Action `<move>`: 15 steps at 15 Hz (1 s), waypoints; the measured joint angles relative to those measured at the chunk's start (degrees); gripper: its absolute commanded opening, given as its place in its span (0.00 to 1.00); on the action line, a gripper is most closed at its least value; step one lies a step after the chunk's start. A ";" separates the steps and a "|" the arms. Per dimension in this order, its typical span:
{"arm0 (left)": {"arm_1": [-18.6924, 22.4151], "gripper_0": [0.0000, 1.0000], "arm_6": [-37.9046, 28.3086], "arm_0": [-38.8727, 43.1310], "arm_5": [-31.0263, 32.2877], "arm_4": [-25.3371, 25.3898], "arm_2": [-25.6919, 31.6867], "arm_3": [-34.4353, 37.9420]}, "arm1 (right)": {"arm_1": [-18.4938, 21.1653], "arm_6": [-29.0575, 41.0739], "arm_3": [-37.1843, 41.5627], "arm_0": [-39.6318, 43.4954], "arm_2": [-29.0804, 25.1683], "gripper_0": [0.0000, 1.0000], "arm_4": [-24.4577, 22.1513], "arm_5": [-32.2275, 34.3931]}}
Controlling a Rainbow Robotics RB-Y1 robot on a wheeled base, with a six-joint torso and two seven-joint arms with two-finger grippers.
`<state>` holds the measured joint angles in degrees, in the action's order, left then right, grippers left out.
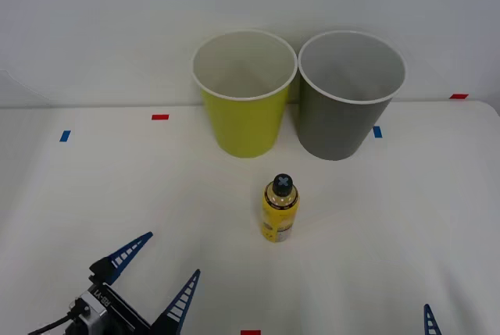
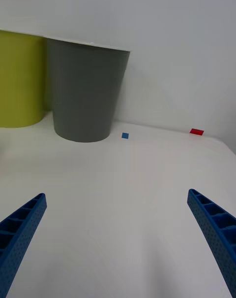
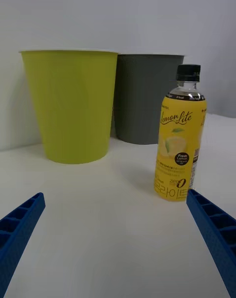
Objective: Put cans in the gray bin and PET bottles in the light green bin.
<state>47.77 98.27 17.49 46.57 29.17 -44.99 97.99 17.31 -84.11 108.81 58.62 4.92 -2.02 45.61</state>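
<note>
A small yellow PET bottle (image 1: pixel 280 208) with a dark cap stands upright in the middle of the white table, in front of the two bins; it reads as (image 3: pixel 179 140) in the left wrist view. Behind it stand the light green bin (image 1: pixel 244 93) (image 3: pixel 71 104) (image 2: pixel 19 79) and, to its right, the gray bin (image 1: pixel 348 94) (image 2: pixel 86 89) (image 3: pixel 145 96), side by side and touching. My left gripper (image 1: pixel 160 272) is open near the front left of the table, left of and nearer than the bottle. My right gripper (image 2: pixel 118 239) is open at the front right, holding nothing.
Small red (image 1: pixel 160 117) and blue (image 1: pixel 65 136) tape marks dot the table (image 1: pixel 406 218); another blue mark (image 1: pixel 377 132) lies by the gray bin. A white wall rises right behind the bins.
</note>
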 measured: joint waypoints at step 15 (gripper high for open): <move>-1.60 1.00 2.03 -10.47 -4.89 1.88 -7.35 -0.29 | 0.00 0.00 0.00 0.00 0.00 1.00 0.00 0.00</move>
<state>46.16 100.30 7.03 41.69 31.05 -52.34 97.70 17.31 -84.11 108.81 58.62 4.92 -2.02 45.61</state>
